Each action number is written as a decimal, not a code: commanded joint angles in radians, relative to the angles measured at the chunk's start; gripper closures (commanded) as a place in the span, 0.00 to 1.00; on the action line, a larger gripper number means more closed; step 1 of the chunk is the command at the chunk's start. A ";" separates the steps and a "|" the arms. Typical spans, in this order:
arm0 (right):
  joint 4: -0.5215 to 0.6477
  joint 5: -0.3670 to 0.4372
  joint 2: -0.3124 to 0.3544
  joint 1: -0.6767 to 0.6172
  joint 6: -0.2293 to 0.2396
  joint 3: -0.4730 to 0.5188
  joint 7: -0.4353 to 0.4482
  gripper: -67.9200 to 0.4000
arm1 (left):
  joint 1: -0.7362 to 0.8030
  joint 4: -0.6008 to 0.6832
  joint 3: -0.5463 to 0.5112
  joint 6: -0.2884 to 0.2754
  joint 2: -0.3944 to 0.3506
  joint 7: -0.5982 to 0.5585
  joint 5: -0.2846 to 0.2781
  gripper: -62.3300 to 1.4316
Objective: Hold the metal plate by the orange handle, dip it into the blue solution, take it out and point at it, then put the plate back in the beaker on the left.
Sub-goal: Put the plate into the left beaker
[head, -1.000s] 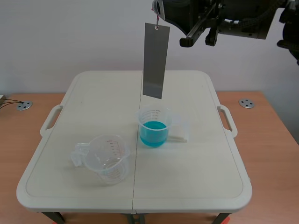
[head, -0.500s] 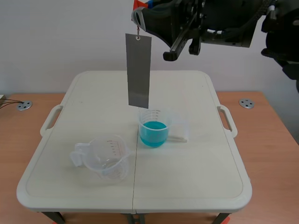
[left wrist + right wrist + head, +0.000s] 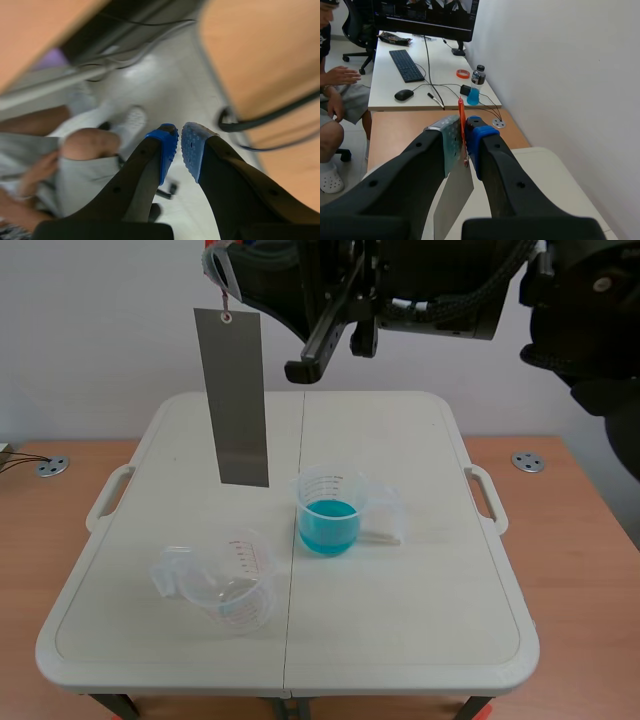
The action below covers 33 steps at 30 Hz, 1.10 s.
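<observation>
One metal plate hangs above two standing beakers.

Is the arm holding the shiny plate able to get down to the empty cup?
Probably yes. The right gripper dangles the metal plate above the table, near the empty beaker, with only air between them. The blue beaker stands off to one side.

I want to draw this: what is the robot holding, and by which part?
The right tool holds the metal plate by its orange handle.
</observation>
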 commanded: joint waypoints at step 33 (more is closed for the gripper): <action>0.014 -0.043 -0.097 -0.012 -0.112 -0.165 -0.032 0.97 | -0.008 -0.037 0.201 -0.017 0.166 0.011 0.000 0.85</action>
